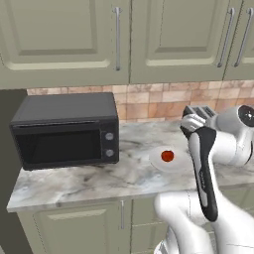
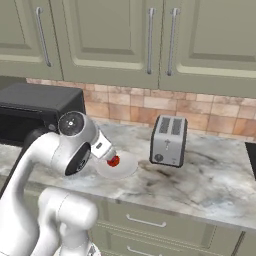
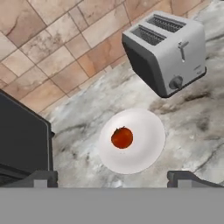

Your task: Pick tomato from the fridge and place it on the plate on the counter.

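— Red-orange and round, the tomato sits on the plate, a little off the middle toward the microwave side, and nothing touches it.

— And the hand?

— Its two dark tips stand far apart at the bottom of the hand view, one at each side of the plate's near edge, with nothing between them. Wide and empty. It hangs above the plate, looking down on it.

— So the placing looks done?

— I judge so: the tomato rests in the dish on the marbled counter, between the microwave and the toaster. What remains is to come away cleanly.

— How would you do that well?

— Keep the fingers spread, so that neither tip clips the fruit, and lift straight up along the hand's own line before any sideways swing. A round thing on a shallow dish will roll at a light knock, and the rim is low.

— Anything near enough to worry about?

— The toaster stands just beside the plate, the microwave on the other side. Swing only once the hand is above both.
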You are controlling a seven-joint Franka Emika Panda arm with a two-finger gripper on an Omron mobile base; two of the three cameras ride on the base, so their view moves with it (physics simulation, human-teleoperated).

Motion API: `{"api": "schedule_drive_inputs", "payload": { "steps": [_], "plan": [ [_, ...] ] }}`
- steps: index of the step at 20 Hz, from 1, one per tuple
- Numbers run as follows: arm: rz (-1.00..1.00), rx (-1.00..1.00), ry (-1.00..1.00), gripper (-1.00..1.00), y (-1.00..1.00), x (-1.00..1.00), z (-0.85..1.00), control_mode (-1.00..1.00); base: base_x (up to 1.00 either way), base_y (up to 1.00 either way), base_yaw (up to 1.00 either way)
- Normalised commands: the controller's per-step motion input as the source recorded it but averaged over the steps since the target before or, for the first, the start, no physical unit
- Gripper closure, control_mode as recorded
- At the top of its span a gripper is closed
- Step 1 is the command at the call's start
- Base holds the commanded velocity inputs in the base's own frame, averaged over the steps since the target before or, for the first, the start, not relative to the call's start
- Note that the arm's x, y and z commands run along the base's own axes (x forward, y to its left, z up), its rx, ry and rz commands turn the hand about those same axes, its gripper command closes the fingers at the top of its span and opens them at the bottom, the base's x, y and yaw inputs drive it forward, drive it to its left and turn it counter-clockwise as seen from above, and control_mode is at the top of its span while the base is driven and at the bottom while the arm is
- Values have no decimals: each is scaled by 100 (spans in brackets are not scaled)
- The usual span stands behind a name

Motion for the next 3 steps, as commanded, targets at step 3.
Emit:
{"api": "schedule_drive_inputs", "payload": {
  "steps": [3],
  "plan": [
    [0, -1, 0, -100, 4, 0, -3, -100, 0, 0, 0]
  ]
}}
